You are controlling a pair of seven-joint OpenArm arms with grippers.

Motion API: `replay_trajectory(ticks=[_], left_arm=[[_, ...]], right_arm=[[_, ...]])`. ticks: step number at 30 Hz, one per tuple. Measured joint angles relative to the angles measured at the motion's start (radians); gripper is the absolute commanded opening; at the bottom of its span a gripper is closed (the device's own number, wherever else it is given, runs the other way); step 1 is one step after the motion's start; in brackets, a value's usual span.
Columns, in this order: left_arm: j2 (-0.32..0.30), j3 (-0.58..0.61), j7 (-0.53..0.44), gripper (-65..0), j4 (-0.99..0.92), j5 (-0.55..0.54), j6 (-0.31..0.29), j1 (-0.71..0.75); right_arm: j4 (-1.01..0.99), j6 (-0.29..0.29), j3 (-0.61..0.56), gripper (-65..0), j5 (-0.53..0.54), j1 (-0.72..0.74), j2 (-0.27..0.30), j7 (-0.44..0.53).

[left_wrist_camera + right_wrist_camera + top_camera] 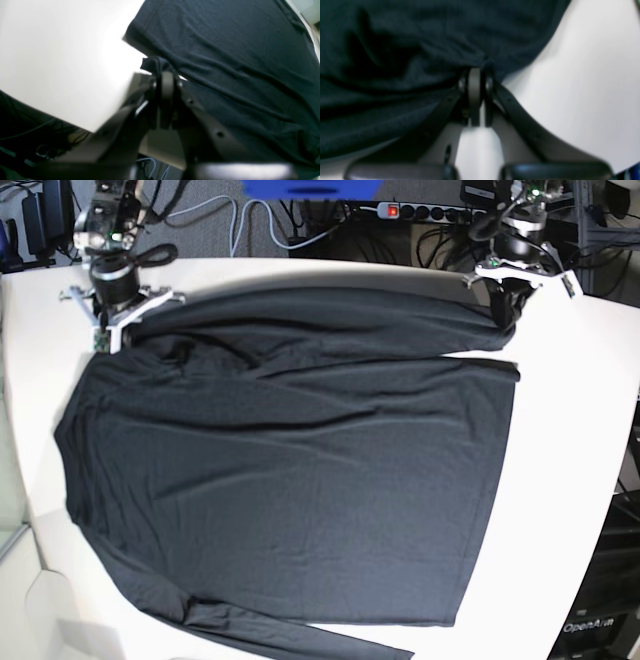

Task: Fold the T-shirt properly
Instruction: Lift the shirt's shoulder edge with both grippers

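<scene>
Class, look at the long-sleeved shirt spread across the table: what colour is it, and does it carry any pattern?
Plain black, no print. The long-sleeved shirt shows best in the base view.

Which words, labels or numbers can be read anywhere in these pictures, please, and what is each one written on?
"OpenArm": white lettering on the dark box at the lower right edge of the base view; the final letters are too small to be sure of.
T-shirt: plain black, no print or label visible.
Power strip behind the table: a red switch shows, but no readable text.
Both wrist views: blurred, no text.
</scene>
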Motion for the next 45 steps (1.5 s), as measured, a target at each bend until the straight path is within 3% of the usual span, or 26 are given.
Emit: replay_trajectory(ticks=[17,21,25,29,39,45], left_arm=[[0.0,0.0,0.006,-63.1,-0.003,0.0,0.0,-0.072],[0.01,-0.039,0.105,-63.1,0.0,-0.001,-0.009,-0.118],[0.043,-0.125,0.19,-63.1,0.003,0.0,0.001,-0.167],[0.059,-0.181,0.307,-63.1,0.01,0.0,-0.007,-0.228],[0.061,-0.192,0.472,-63.1,0.052,0.003,0.0,-0.372],[0.087,-0.234,0.509,-63.2,0.052,0.004,0.001,-0.396]], right_arm=[[0.043,0.0,-0.007,-64.9,-0.003,0.04,0.011,-0.007],[0.043,0.001,-0.008,-64.9,0.0,0.064,0.011,-0.003],[0.043,0.003,-0.008,-64.9,0.0,0.111,0.011,-0.089],[0.043,0.003,-0.009,-64.9,0.0,0.162,0.016,-0.117],[0.042,0.003,-0.008,-64.9,0.0,0.283,0.025,-0.216],[0.023,0.003,-0.064,-64.9,0.0,0.33,0.033,-0.248]])
